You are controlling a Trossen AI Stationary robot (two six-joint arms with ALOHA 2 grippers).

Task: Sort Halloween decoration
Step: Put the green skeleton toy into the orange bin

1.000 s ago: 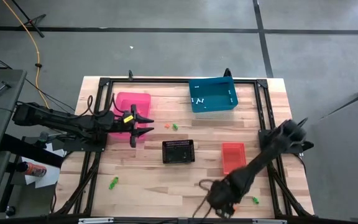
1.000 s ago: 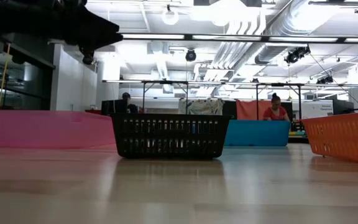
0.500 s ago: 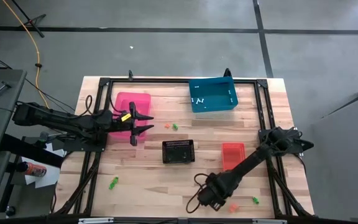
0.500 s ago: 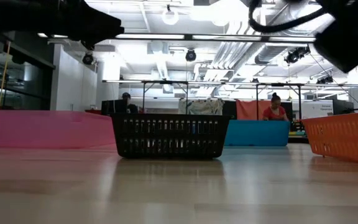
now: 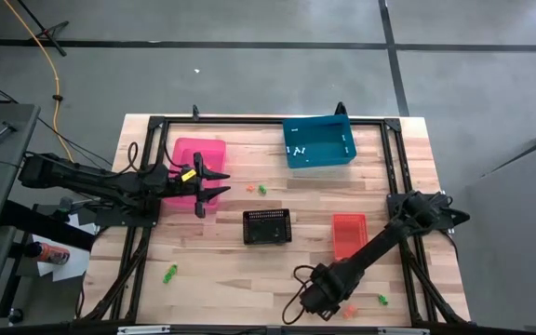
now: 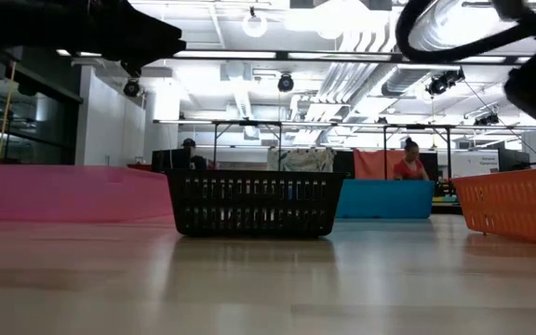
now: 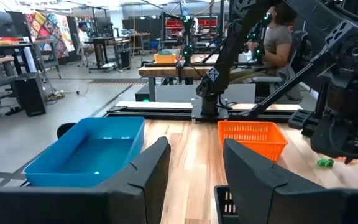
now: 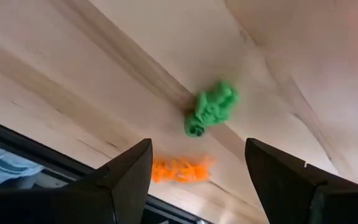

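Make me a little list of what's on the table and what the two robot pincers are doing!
left pincer: open, empty, hovering by the pink bin
right pincer: open, empty, low near the table's front edge
right pincer aims at: green trinket and orange trinket lying on the wood
blue bin: holds a few white trinkets
black basket: mid-table
red bin: beside the right arm
other loose bits: green trinket front-left, an orange and green pair mid-table

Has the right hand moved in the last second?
Yes. The right hand moved down toward the table.
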